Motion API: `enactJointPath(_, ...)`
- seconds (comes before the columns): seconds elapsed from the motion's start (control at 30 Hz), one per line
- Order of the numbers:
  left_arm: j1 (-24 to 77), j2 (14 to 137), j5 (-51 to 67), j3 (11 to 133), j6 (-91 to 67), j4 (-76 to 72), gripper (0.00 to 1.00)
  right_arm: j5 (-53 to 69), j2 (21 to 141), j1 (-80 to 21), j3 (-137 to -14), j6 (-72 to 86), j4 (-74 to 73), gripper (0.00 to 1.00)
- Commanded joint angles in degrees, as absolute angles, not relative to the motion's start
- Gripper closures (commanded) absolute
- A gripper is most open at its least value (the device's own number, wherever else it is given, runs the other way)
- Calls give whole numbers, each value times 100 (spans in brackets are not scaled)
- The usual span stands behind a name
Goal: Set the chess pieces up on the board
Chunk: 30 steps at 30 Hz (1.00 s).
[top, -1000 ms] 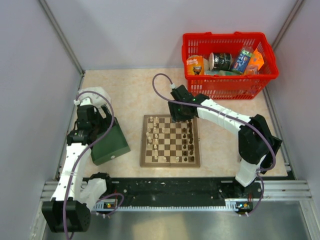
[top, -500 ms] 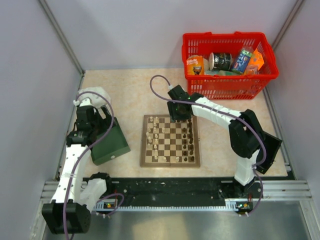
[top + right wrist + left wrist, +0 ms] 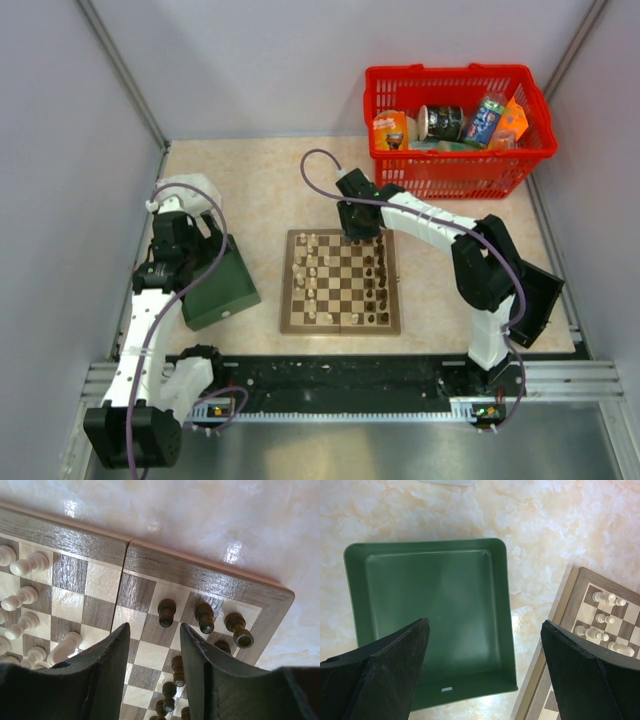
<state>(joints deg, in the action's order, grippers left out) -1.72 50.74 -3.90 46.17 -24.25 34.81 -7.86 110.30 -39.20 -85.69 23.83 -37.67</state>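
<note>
1. From above, the board [image 3: 340, 326] is seen mid-table, with white pieces [image 3: 308, 282] down its left side and dark pieces [image 3: 380, 285] down its right; the right gripper [image 3: 362, 238] is hidden there under its wrist.
2. At the right wrist it is shown over the board's far right corner, fingers parted and nothing held; a dark piece [image 3: 166, 612] stands just beyond the gap.
3. The left gripper [image 3: 484, 625] is shown spread wide and empty over a green box [image 3: 430, 580] — the board lies just beside that box.

Board [image 3: 556, 615] partly beyond right edge
</note>
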Motion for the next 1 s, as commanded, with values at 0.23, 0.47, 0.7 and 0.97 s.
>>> enactJointPath(0.23, -158, 4913, -457, 4667, -2382, 3428, 2, -870, 11276, -3850, -8930, 2285, -3639, 67)
enactJointPath(0.47, -158, 4922, -448, 4667, -2399, 3445, 2, -870, 11250, -3858, -8938, 2233, -3647, 79)
enactJointPath(0.7, -158, 4904, -439, 4641, -2417, 3454, 2, -756, 11154, -3858, -8860, 2232, -3639, 84)
enactJointPath(0.97, -149, 4922, -396, 4649, -2443, 3428, 2, -826, 10513, -3858, -8368, 2241, -3639, 85)
